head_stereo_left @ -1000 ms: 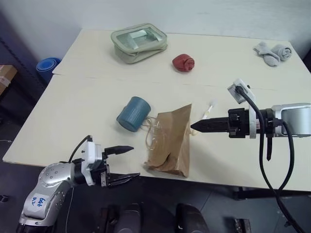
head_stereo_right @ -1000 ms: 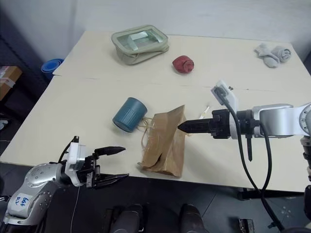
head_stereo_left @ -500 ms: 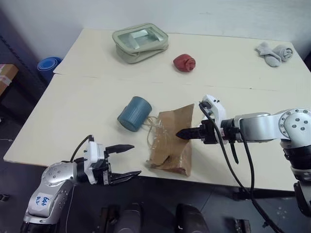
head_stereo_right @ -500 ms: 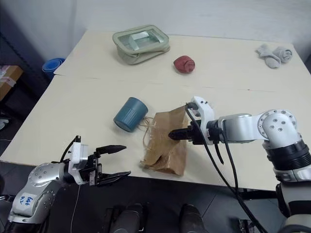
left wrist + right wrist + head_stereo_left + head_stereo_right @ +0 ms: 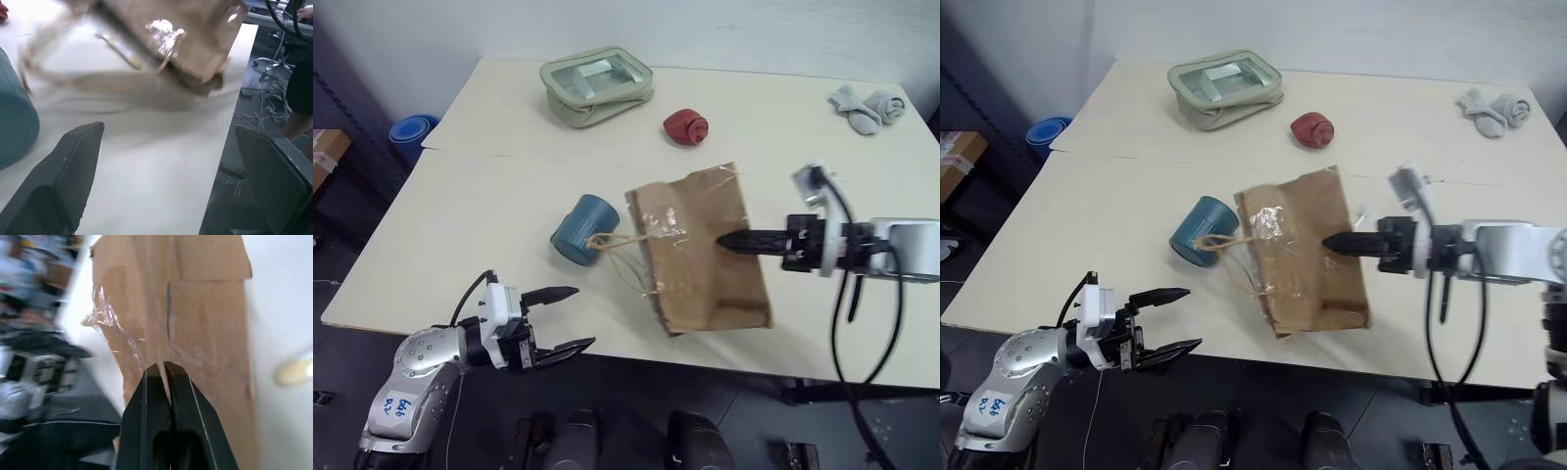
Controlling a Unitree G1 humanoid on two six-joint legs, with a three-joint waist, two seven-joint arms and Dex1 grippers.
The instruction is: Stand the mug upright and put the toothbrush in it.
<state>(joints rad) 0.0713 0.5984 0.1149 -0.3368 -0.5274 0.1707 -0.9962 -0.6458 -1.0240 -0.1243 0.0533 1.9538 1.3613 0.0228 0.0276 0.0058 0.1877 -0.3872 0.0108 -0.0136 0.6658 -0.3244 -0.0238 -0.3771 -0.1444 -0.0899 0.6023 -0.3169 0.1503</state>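
Brown paper bag (image 5: pixel 700 245) pinched and lifted by right gripper (image 5: pixel 724 240), clamped tight on its face.

Head view: teal mug (image 5: pixel 581 229) lying on its side left of the bag, well apart from both jaws; probably stiff, slick, breakable ceramic, best taken across the body. Left wrist view: left gripper (image 5: pixel 171 166) level, spread wide, holding nothing. Right wrist view: yellow toothbrush (image 5: pixel 293 372) end off to the right of the clenched tips; likely light, best pinched mid-handle.

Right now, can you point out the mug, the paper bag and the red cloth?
mug (image 5: pixel 579 227): left eye view, on its ribbed blue side.
paper bag (image 5: pixel 700 257): left eye view, on its flat brown face.
red cloth (image 5: pixel 685 127): left eye view, middle of the roll.
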